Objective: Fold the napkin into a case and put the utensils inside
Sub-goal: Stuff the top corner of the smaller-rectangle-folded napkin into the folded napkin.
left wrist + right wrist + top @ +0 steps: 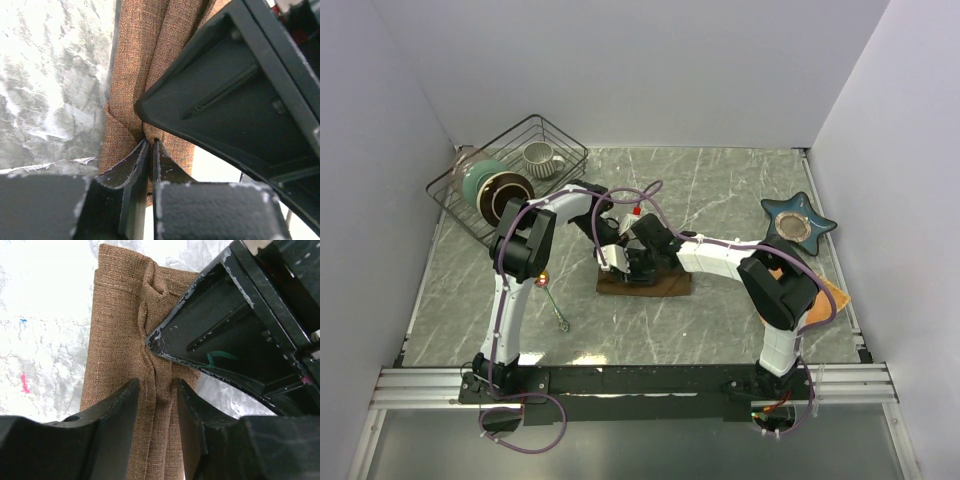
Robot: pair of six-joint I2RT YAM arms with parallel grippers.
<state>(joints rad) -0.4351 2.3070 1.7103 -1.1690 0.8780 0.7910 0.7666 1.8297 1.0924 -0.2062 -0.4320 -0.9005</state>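
The dark-brown napkin [646, 286] lies folded into a narrow strip at the table's middle. It also shows in the left wrist view [135, 60] and the right wrist view [117, 325]. My left gripper [613, 258] [151, 141] is shut, pinching a raised ridge of the cloth. My right gripper [646, 262] [158, 385] sits right beside it. Its jaws are slightly apart and straddle the same ridge. A slim utensil [560, 312] lies on the table left of the napkin, with a gold-orange glint [542, 278] near the left arm.
A black wire basket [455, 195] at the back left holds a mug [542, 157] and bowls [500, 192]. A blue star-shaped dish [798, 222] sits at the right. An orange-tan mat [828, 292] lies partly under the right arm.
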